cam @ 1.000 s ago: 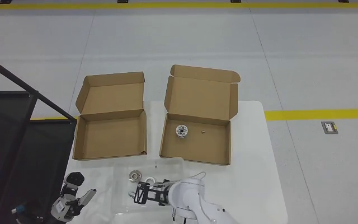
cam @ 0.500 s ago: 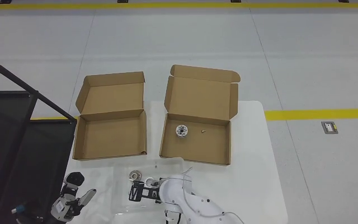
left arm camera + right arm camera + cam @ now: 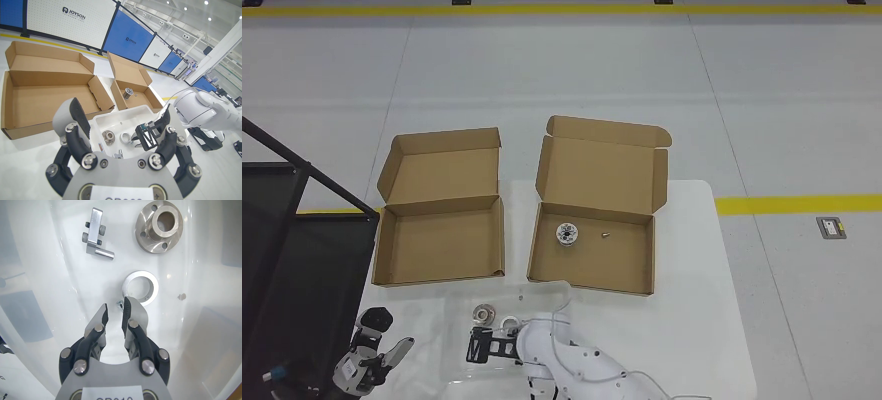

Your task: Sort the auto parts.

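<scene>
Over the white tray (image 3: 144,106) at the near edge of the surface (image 3: 692,300), the right gripper (image 3: 115,311) hangs low with its jaws partly apart and nothing clamped between them. A small bolt (image 3: 119,303) lies on the tray floor at the tip of one ribbed finger, so close that contact cannot be judged. Just beyond that finger sits a ring collar (image 3: 140,289), flat on the tray, with the finger's metal backing overlapping its rim in the wrist view. Farther along the tray rest a flanged hub (image 3: 159,226), standing on its flange with the bore facing up, and a bracket (image 3: 95,237) carrying dark screws and a short pin. Hub and bracket lie apart from each other and from the collar.

Off the near left corner of the surface, the left gripper (image 3: 121,111) is held wide open and empty, touching nothing. From its wrist view the right gripper (image 3: 137,141) appears inside the tray, beside the ring collar (image 3: 125,136) and the flanged hub (image 3: 108,136), with the bracket (image 3: 118,153) nearer.

Two open cardboard boxes stand side by side behind the tray, lids folded back toward the far edge. The left box (image 3: 437,245) occupies the far left corner. The right box (image 3: 627,262) holds a cylindrical part (image 3: 567,233) near its left wall and a small piece (image 3: 606,236) just beside it, the two not touching.
</scene>
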